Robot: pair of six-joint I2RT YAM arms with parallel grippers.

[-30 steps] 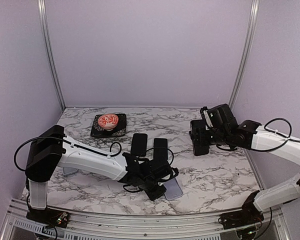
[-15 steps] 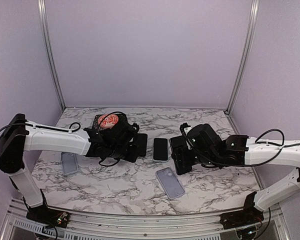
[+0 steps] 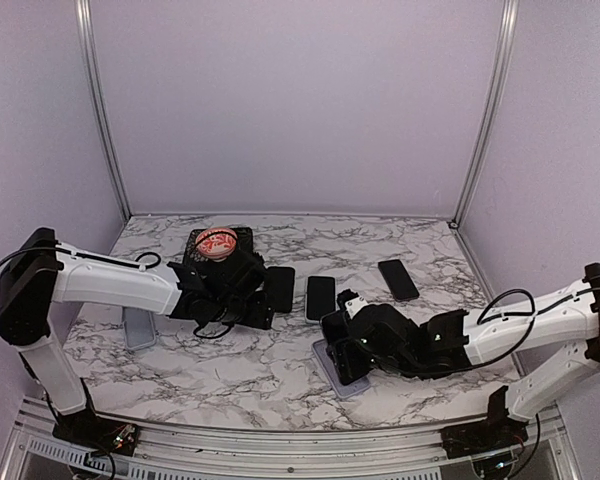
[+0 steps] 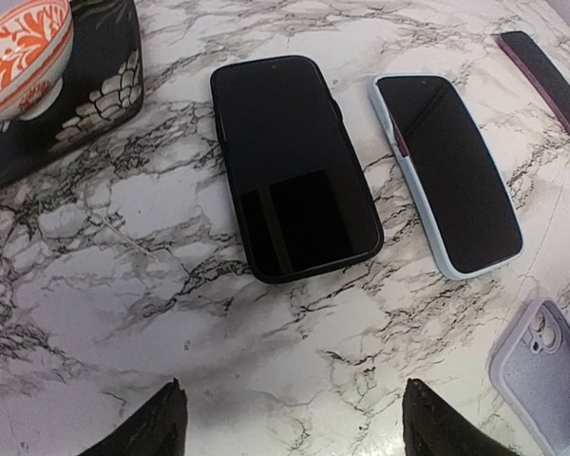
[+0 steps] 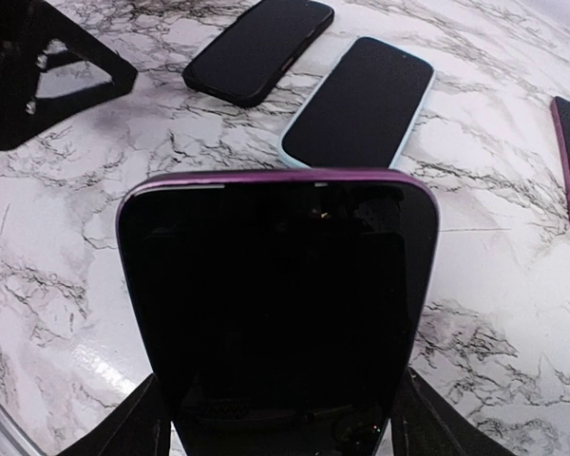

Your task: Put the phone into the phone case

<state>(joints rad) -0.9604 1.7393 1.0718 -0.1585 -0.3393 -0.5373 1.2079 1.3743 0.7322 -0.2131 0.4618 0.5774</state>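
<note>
Phone (image 5: 280,304), purple-rimmed: gripped by right gripper (image 3: 342,340), carried in the last second from back right down over lavender case (image 3: 348,386); insertion apparently beginning. Left gripper (image 4: 290,404): jaws wide, empty, retreated toward bowl (image 4: 19,47).

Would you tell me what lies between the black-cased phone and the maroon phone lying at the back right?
The light-blue-cased phone lies there, clearest in the left wrist view.

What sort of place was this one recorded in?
Probably an enclosed lab robot cell, not a home: plain lilac wall panels, aluminium frame posts, and a marble-patterned tabletop.
</note>
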